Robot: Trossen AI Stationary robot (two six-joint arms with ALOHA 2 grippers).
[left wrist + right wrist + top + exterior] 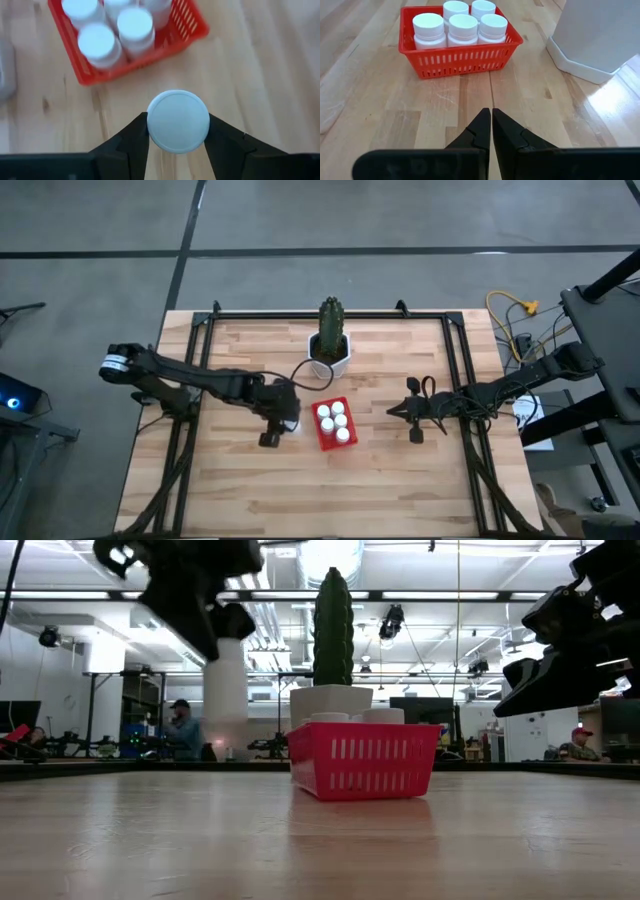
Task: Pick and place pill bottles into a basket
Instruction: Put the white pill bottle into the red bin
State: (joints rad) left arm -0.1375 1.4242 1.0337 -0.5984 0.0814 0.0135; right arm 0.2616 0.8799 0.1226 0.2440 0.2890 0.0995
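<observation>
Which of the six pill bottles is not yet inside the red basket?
The pill bottle clamped in the left gripper, held in the air beside the basket. The other five bottles stand upright inside it.

Surface (380, 120) — pale wood planks with visible grain and small knots, a soft satin sheen catching light at the right edge of the right wrist view. Basket (462, 62) — bright red slotted plastic, slightly glossy. Pill bottles (463, 29) — smooth white plastic, matt caps; one more (178, 121) sits between the matt black fingers of the left tool (178, 135). Cactus pot (600, 35), upper right — smooth white, faintly glossy. Right tool (492, 131) — matt black, smooth.
</observation>
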